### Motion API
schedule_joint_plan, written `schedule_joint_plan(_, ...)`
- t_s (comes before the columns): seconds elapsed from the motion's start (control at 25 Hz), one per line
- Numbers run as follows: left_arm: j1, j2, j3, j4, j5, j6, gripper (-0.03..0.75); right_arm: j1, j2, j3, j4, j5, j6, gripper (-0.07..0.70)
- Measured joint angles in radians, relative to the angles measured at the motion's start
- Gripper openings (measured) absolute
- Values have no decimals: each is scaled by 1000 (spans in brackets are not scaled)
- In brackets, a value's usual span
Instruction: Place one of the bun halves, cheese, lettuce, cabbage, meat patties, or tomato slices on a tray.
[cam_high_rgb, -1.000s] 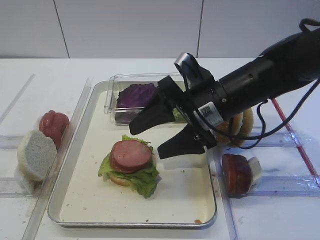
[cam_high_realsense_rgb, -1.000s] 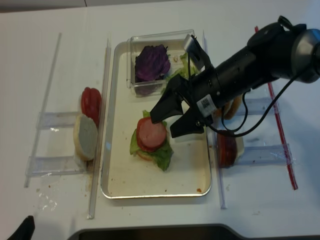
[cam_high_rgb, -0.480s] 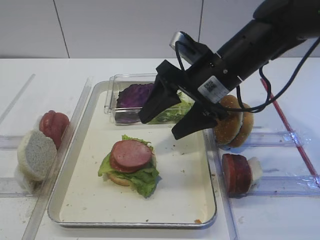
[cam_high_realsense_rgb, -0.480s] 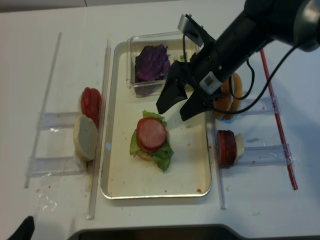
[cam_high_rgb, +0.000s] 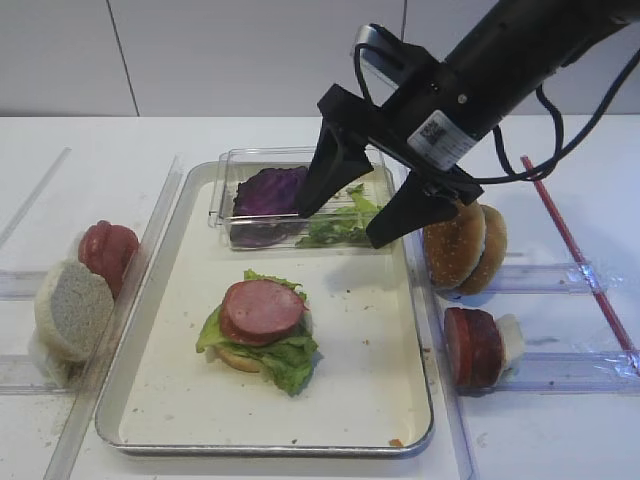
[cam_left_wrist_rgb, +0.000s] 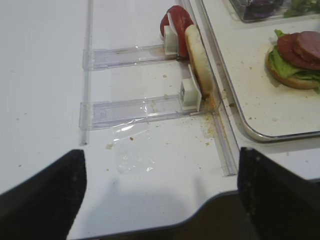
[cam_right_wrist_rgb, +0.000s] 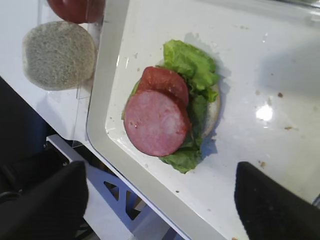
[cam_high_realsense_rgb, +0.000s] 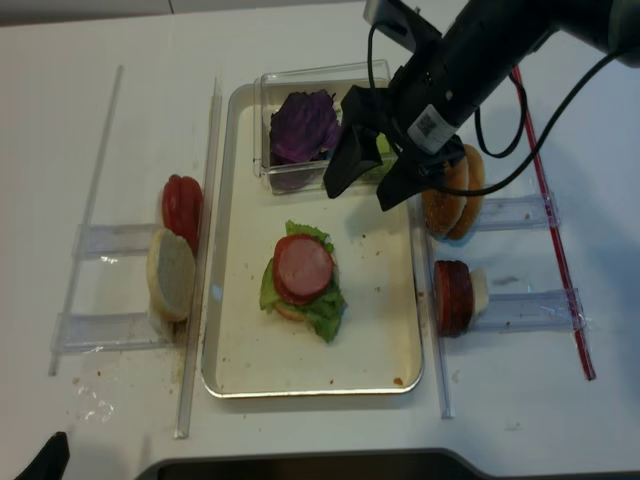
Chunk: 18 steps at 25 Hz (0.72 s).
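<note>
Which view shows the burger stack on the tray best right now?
The right wrist view: the stack fills its centre from above, showing bun, lettuce, tomato slice and meat patty. The exterior high and realsense views show the stack whole but smaller; the left wrist view catches it only at its right edge.

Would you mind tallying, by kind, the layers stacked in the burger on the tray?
bun half: 1
lettuce: 1 leafy layer
darker red slice: 1, partly covered, a tomato slice
pink meat patty: 1, on top
Total: 4 layers
</note>
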Motion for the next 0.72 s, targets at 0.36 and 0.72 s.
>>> schedule_joint_plan(0.36, 0, 0, 0, 0, 0, 0, 566, 0, -78, 0, -116, 8, 58, 603)
schedule_joint_plan(0.72, 0, 0, 0, 0, 0, 0, 566, 0, -156, 0, -219, 16, 88, 603)
